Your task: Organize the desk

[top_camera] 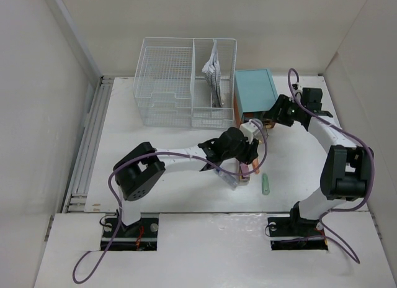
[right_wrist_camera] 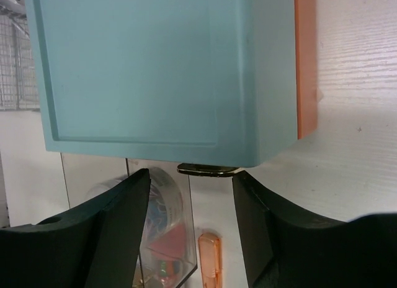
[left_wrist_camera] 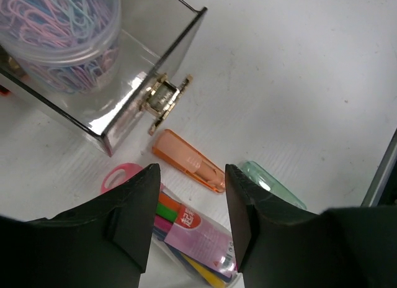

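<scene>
Both tools released: the left tool (left_wrist_camera: 190, 173) hovers over a clear marker pack (left_wrist_camera: 198, 238) on the white table (top_camera: 124, 133), where a skewed closure could flick the orange plastic piece (left_wrist_camera: 186, 157) away; the right tool (right_wrist_camera: 192, 175) brackets the teal drawer box's (right_wrist_camera: 155, 71) brass handle (right_wrist_camera: 206, 170), and a pull may drag the whole box.

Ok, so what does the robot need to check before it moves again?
1. Left hand open: ok.
2. Pen pack lying below its fingers: ok.
3. Clear drawer pulled open: ok.
4. Room in the drawer beside the paper clip tub: cannot tell.
5. Right hand open, holding nothing: ok.
6. Orange piece and green piece put away: not ok, both lie on the desk.
</scene>
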`<state>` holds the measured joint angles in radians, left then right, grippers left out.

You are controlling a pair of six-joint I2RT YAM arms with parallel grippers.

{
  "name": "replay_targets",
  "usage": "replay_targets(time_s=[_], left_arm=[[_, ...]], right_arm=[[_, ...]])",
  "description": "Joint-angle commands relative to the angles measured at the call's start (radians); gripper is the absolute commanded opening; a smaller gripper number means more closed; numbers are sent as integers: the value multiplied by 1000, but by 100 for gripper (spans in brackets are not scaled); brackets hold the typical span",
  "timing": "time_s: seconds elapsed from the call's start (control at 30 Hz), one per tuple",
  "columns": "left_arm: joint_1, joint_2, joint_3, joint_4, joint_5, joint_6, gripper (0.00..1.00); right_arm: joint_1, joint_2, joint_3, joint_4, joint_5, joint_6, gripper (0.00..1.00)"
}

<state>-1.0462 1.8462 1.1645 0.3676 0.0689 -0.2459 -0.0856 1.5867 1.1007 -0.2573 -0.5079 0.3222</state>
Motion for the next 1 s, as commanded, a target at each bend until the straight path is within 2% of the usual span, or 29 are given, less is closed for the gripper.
replay_targets(time_s=[0.0, 0.27, 0.53, 0.83, 0.97], left_arm=[[17, 13, 60, 77, 5, -15, 43], [37, 64, 124, 96, -35, -26, 43], [64, 108, 181, 96, -83, -45, 43], [117, 108, 190, 96, -101, -46, 43], [138, 119, 210, 87, -101, -46, 42]], right_arm=[[-5, 22, 38, 88, 3, 44, 61], [-5, 22, 4, 122, 49, 101, 61], [-5, -45, -127, 290, 123, 167, 61], [-5, -56, -177, 421, 175, 218, 36], [-5, -88, -228, 421, 161, 218, 35]])
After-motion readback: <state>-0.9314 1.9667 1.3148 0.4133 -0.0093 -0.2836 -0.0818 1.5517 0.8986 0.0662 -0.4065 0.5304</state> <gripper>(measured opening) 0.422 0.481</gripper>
